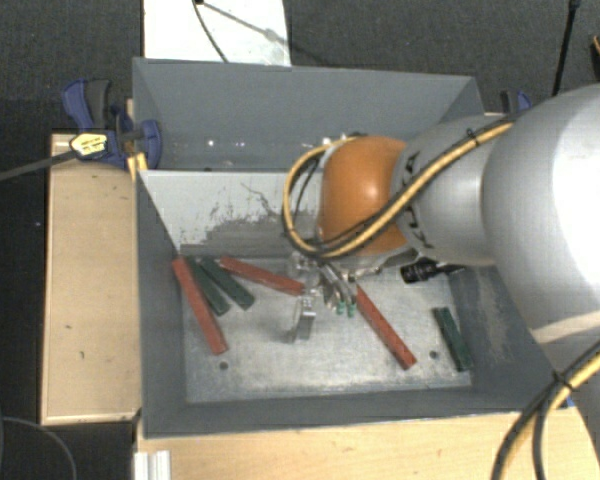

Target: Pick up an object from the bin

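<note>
Two fingers (302,326) hang below the arm's orange cover (358,193), low over the middle of the grey bin (310,108). They stand apart, released, with nothing gripped between them. The paler one, on the view's left, reaches down close to the bin floor; whether it touches the floor cannot be told. Yellow cables (298,200) loop round the cover just above.

No thing is held, and the nearest things are two long red sticks. The middle red stick (263,274) lies just up and to the left of the fingers, slightly slanted, its right end close under the wrist. The right red stick (387,329) lies just to their right and runs down toward the bin's near right corner, its upper end hidden by the wrist. Small green bits (346,309) show right beside the fingers at that upper end, too small to make out.

Further left, the left red stick (200,308) slants down beside the left wall. The dark green sticks (223,285) lie together between it and the middle red stick, side by side. A lone dark green stick (450,339) lies well apart from the fingers, near the right wall.
</note>
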You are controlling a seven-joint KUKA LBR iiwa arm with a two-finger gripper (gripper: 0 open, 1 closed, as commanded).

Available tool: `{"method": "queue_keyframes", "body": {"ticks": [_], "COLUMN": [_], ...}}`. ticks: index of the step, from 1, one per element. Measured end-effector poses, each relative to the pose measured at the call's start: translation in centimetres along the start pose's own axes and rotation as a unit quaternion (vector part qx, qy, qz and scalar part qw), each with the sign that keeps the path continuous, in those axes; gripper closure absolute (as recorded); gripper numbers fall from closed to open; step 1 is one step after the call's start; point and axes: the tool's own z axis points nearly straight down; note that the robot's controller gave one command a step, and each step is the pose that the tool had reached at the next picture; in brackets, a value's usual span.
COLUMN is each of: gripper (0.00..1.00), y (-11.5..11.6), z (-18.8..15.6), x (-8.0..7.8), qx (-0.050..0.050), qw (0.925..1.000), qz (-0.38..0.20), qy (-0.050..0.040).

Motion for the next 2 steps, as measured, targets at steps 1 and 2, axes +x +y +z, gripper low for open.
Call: {"method": "queue_keyframes", "body": {"ticks": [1, 2], "gripper": [1.0, 1.0], "y": [0.1, -2.5], "z": [-0.5, -17.7], "x": [-0.2, -0.3], "qx": [-0.001, -0.002], "qw": [1.0, 1.0], "qz": [0.002, 0.005], "qy": [-0.0034, -0.0076]}}
